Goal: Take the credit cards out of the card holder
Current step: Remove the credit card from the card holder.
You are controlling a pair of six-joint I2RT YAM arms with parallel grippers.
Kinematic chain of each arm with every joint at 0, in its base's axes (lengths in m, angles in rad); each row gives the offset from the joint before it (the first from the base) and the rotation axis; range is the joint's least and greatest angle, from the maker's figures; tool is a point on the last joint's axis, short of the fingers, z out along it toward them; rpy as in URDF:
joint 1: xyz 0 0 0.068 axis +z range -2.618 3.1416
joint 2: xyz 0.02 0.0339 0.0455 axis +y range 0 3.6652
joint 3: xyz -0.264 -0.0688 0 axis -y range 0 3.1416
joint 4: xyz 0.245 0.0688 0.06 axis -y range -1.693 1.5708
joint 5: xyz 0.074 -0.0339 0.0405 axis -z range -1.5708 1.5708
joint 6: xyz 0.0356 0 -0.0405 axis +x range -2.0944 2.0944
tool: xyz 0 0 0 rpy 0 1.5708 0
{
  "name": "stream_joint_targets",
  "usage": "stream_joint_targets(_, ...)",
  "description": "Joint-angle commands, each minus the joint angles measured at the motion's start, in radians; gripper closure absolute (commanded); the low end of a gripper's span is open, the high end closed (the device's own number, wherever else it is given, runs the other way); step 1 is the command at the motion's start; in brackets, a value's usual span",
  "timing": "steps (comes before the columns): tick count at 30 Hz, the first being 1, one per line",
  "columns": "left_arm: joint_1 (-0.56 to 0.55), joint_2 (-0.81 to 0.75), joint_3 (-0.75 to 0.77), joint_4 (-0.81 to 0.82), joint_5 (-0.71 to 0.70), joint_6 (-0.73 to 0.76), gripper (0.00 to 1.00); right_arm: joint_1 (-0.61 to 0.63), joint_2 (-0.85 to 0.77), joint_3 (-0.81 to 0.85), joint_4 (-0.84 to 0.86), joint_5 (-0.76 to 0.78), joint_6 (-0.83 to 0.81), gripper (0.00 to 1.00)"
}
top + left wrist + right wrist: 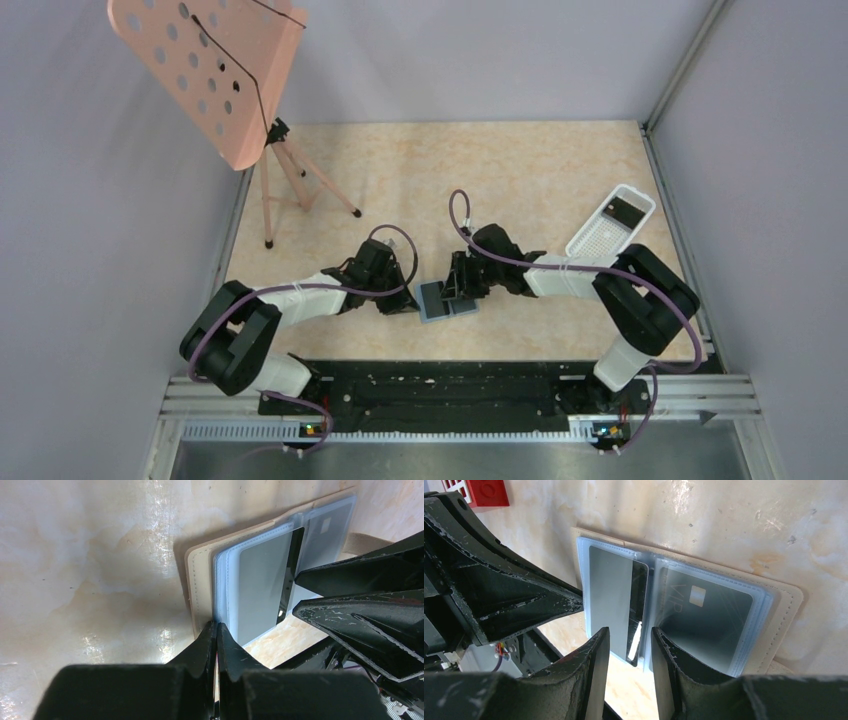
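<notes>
The beige marbled table [540, 170] carried the open card holder [445, 298], flat between the left gripper [407, 300] and the right gripper [462, 292]. A white perforated tray [610, 222] sat beyond the right gripper, and a pink tripod [290, 185] stood beyond the left.

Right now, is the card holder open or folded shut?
Open: the card holder is spread on the table, both blue panels facing up, dark credit cards visible in both.
</notes>
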Motion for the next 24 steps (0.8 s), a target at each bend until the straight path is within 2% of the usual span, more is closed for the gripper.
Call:
stream_joint_targets(1,-0.003,0.032,-0.023,0.007,-0.024,0.005,0.95,-0.003,0.019,0.022,0.015,0.003,-0.017,0.63)
stream_joint_targets(19,-0.004,0.026,-0.020,0.001,-0.021,-0.003,0.96,0.003,0.041,0.008,0.083,-0.074,0.019,0.65)
stream_joint_targets(22,-0.005,0.028,-0.019,-0.008,-0.028,-0.003,0.96,0.002,0.042,-0.003,0.104,-0.088,0.029,0.72)
stream_joint_targets(24,-0.004,0.030,-0.020,-0.008,-0.032,-0.005,0.96,0.000,0.042,-0.011,0.119,-0.094,0.031,0.80)
